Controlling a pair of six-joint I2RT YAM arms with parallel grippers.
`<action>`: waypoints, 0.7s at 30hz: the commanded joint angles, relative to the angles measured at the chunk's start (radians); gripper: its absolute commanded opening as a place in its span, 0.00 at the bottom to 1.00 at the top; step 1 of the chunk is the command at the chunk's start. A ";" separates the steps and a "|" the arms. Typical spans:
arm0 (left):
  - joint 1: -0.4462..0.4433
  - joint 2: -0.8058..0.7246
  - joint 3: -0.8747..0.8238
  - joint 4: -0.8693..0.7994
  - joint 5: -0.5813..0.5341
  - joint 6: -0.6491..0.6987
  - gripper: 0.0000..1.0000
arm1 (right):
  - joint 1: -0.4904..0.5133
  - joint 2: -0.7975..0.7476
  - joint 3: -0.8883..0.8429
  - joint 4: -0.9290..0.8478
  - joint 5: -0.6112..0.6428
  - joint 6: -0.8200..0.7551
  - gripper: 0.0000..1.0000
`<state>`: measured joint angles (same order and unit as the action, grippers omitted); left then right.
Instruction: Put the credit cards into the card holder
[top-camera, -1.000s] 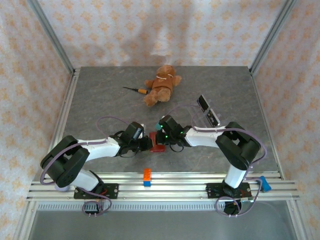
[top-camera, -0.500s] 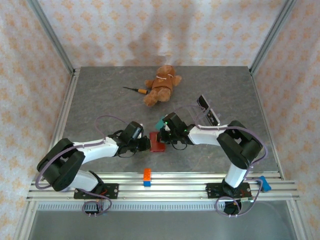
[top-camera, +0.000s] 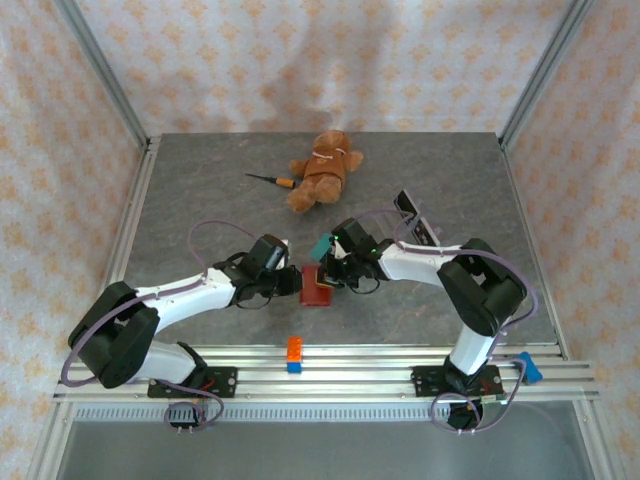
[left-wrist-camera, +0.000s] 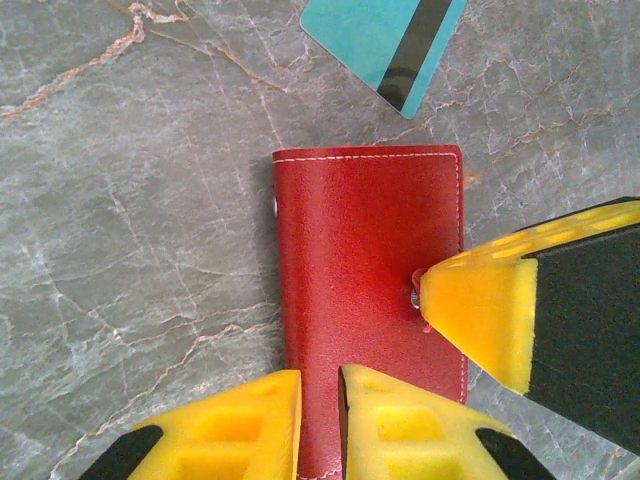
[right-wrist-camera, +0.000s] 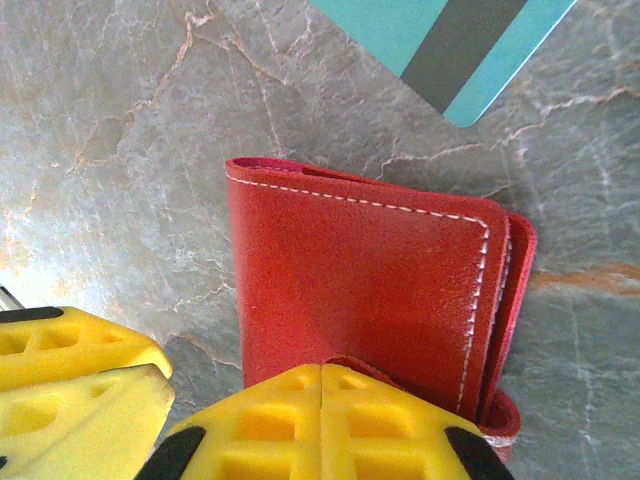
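Both arms reach low across the table (top-camera: 200, 200) and meet at the red card holder (left-wrist-camera: 365, 250) near the front edge. The right gripper (right-wrist-camera: 321, 420) is closed, touching the snap tab (left-wrist-camera: 415, 297). The left gripper (left-wrist-camera: 320, 425) is nearly closed over the holder's end; grip unclear. The teal credit card (left-wrist-camera: 385, 45) lies just beyond.

teal card (left-wrist-camera: 385, 40) cut by top edge, card holder (left-wrist-camera: 365, 250) end under left tool (left-wrist-camera: 320, 385)
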<state>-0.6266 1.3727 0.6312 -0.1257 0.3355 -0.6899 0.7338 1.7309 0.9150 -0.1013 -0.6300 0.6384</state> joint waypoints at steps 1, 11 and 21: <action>0.002 -0.003 -0.003 -0.019 0.000 0.010 0.19 | -0.006 0.009 0.023 -0.040 -0.014 -0.012 0.00; 0.002 -0.009 -0.025 -0.010 -0.005 0.007 0.19 | -0.005 0.038 -0.022 0.006 0.034 -0.076 0.00; 0.003 -0.004 -0.024 -0.025 -0.019 0.013 0.19 | -0.007 0.032 -0.122 0.083 0.025 -0.141 0.00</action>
<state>-0.6266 1.3727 0.6144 -0.1249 0.3347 -0.6899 0.7307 1.7359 0.8543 0.0128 -0.6502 0.5369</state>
